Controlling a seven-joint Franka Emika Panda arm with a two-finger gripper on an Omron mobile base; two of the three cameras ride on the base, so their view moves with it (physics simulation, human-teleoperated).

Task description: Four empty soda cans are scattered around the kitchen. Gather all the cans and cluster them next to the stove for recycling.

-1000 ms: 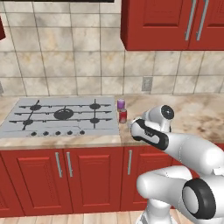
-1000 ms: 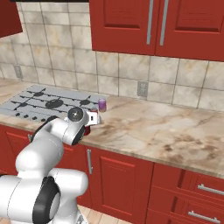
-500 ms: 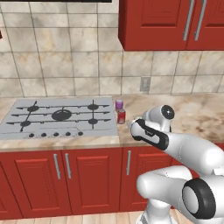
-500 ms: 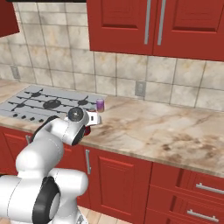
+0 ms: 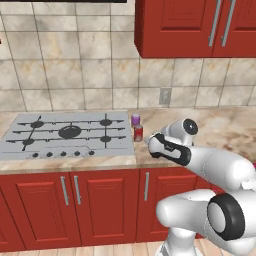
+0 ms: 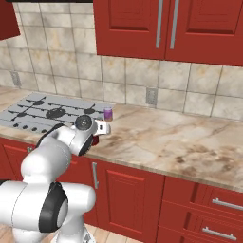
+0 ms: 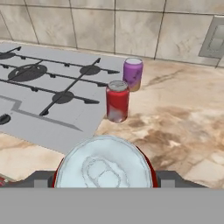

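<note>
The kitchen has red cabinets, a tan tiled wall and a beige marbled desk (image 5: 225, 125) carrying the stove (image 5: 67, 135). Two soda cans stand upright just beside the stove's right edge: the purple can (image 7: 132, 73) nearer the wall, the red can (image 7: 117, 101) just in front of it. The hand (image 7: 104, 181) pinches a third can (image 7: 105, 168), red with a silvery top, near the desk's front edge. Judgement: two cans are placed, and the third is on its way.
</note>
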